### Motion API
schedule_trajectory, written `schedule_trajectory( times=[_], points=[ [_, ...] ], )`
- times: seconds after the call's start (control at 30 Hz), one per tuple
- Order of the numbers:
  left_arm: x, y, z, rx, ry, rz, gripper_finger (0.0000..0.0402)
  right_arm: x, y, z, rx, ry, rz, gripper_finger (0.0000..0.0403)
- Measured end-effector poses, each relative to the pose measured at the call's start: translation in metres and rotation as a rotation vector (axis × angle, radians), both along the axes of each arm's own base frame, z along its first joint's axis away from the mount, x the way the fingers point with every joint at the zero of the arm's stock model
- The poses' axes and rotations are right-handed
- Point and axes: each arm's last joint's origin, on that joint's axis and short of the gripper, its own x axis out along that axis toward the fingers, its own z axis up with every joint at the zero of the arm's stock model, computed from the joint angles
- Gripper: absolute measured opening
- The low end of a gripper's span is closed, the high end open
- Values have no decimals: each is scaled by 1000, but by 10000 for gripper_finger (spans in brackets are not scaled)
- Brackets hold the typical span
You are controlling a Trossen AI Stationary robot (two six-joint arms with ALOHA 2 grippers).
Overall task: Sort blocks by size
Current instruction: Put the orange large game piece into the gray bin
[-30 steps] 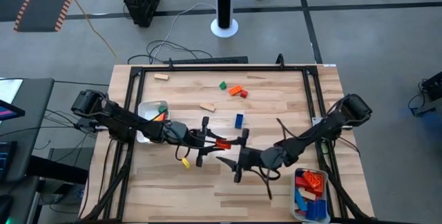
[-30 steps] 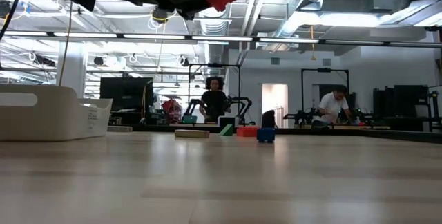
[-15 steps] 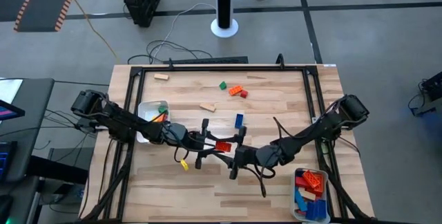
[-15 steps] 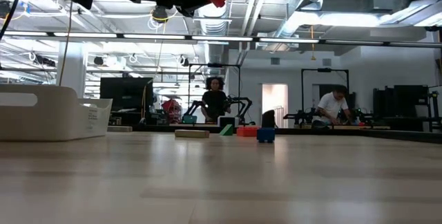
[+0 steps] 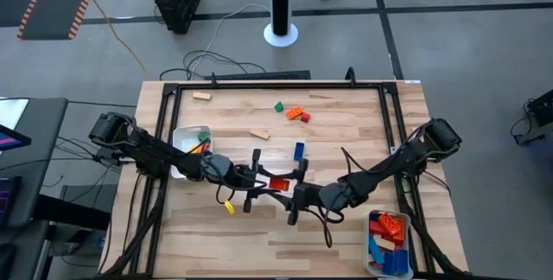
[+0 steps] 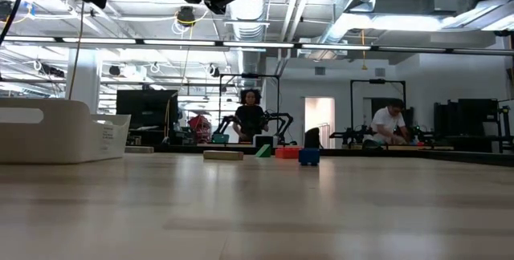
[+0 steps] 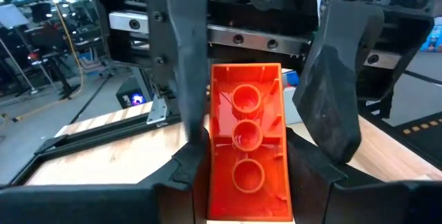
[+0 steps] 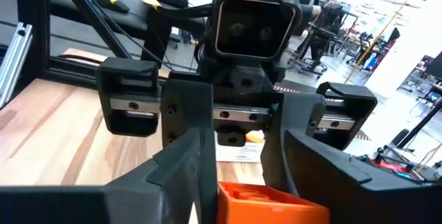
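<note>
Over the table's middle, the right gripper (image 5: 296, 195) has moved in, closing around the red block (image 5: 278, 182). The left gripper (image 5: 262, 181) still holds it. A blue block (image 5: 299, 150) stands near.

Two slim, matte-black jointed arms carry loose black cables along their links. Each black end effector (image 5: 275, 183) has thick, tapered dark-grey plastic fingers (image 7: 183, 65) on a bare silver rail (image 7: 228, 36) fixed with small screws, beneath a boxy black wrist camera housing (image 8: 250, 23).
</note>
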Motion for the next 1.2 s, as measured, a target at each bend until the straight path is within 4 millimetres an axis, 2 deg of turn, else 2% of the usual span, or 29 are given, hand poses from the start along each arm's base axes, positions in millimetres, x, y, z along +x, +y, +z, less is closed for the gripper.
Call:
schedule_trajectory(
  times=[0.1,0.27,0.4,0.57,0.7,0.8,0.9,1.0,1.2],
  points=[
    [0,0,0,0,-3,0,128,0,0,-1,-3,5,0,222],
    [0,-1,-1,-5,6,-11,133,0,-1,-3,4,28,1,149],
    [0,1,-2,-68,22,30,193,0,-4,-6,20,58,-17,149],
    [-1,3,-10,-40,102,122,275,-9,-9,-7,73,141,-44,149],
    [-3,6,-23,12,236,170,305,-30,-15,4,202,203,-88,149],
    [-6,7,-33,25,343,183,307,-51,-19,14,342,280,-76,149],
    [-10,8,-42,32,439,192,302,-72,-20,20,561,395,-21,149],
    [-12,9,-45,27,476,202,296,-91,-15,17,773,548,-36,149],
    [-12,19,-49,5,513,243,293,-135,14,1,1000,887,-162,149]
  ],
)
